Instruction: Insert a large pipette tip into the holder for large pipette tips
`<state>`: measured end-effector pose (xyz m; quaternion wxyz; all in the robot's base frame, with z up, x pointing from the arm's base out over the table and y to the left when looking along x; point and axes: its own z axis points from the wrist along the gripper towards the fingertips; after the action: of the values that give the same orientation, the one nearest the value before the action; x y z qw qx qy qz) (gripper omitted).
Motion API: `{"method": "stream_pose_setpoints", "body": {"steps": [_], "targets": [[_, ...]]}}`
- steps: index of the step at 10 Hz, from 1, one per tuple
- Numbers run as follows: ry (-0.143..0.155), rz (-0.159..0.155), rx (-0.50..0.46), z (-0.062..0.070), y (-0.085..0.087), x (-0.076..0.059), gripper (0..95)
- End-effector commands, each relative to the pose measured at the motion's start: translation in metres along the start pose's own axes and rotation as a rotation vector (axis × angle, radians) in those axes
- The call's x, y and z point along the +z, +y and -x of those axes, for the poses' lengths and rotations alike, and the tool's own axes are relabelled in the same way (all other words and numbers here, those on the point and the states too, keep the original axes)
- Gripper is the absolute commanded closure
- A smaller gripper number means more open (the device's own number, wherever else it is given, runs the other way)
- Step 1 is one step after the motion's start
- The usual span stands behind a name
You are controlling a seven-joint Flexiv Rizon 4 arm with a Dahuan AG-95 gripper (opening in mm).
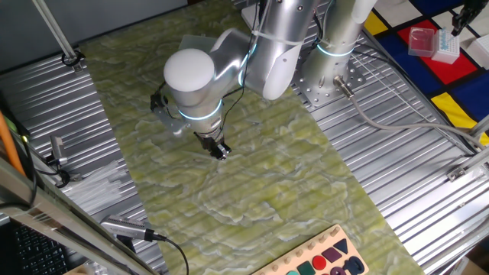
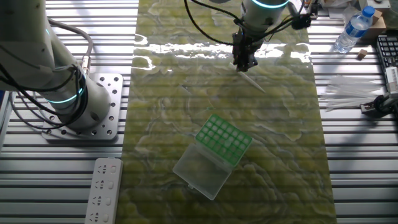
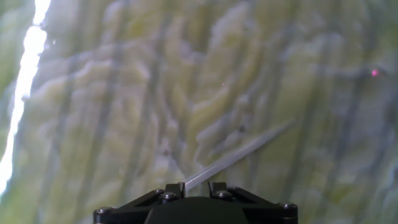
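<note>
Gripper (image 2: 244, 63) clamped on large pipette tip (image 2: 254, 81), well apart from holder (image 2: 224, 140)

The robot arm (image 1: 263, 46) is made of fat, shiny silver tubes. One joint ends in a round white cap (image 1: 189, 70), like a ball. Thin rings of light blue glow (image 1: 197, 114) where the parts meet. Black cables (image 2: 205, 25) run along the arm near the hand. The gripper (image 2: 244, 62) is small and black, with two short fingers. In the hand view, little round silver screws (image 3: 166, 195) sit on its black body. The arm stands on a grey metal plate (image 1: 325, 93) with many small holes.
</note>
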<state>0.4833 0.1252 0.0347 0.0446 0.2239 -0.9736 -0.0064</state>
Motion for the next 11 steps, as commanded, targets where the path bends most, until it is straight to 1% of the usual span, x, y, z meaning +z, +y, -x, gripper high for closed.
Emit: {"method": "stream_pose_setpoints", "body": {"steps": [1,2,3,4,6,8,9,11], "targets": [[0.013,-0.013,-0.465,-0.0009,0.0007,-0.0034,76.0],[0.017,-0.018,-0.554,-0.0009,0.0007,-0.0035,76.0],[0.019,-0.031,-0.696,-0.0015,0.0008,-0.0035,76.0],[0.017,-0.035,-0.78,-0.0019,0.0008,-0.0035,76.0],[0.019,-0.04,-0.911,-0.0023,0.0008,-0.0038,76.0],[0.028,-0.056,-1.019,-0.0027,0.0009,-0.0037,76.0],[0.034,-0.06,-1.09,-0.004,0.0011,-0.0033,76.0],[0.037,-0.064,-1.143,-0.0072,0.0016,-0.0024,76.0]]}}
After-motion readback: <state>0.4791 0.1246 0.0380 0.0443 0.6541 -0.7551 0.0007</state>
